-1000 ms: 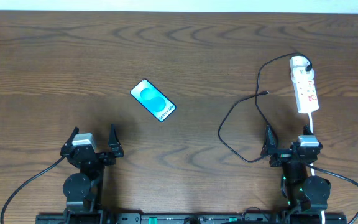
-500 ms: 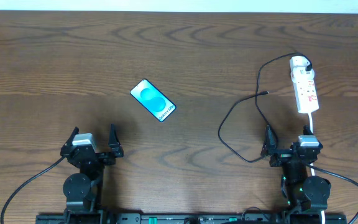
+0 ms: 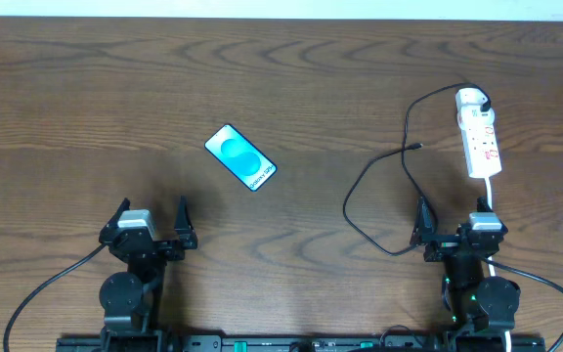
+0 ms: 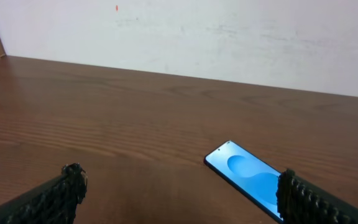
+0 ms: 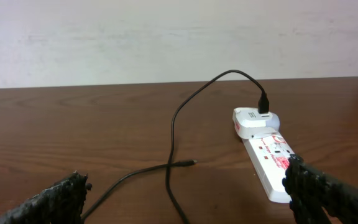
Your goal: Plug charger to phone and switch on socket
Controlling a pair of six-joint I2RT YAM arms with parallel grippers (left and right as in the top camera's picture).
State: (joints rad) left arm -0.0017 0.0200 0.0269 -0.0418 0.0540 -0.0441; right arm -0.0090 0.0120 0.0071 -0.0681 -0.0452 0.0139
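1. Camera above the counter (image 3: 291,78): one slim smartphone with a lit light-blue screen (image 3: 240,157) lies left of centre, well apart from one thin black charger cable (image 3: 347,203), which loops on the right. The cable's plug tip lies free, near one narrow white power strip (image 3: 480,137). The two hands rest at the near edge, the left hand (image 3: 151,209) and the right hand (image 3: 454,217), both spread and holding nothing. I judge the task is at its opening step, with the cable yet to be picked up.
2. Left wrist camera: the left hand's fingers (image 4: 67,186) stand wide apart. The phone (image 4: 250,180) lies ahead, slightly to the right.
3. Right wrist camera: the right hand is spread too. The cable's tip (image 5: 188,163) lies ahead, with the strip (image 5: 269,165) beyond to the right. Next, probably, the left hand must reach forward to the phone.
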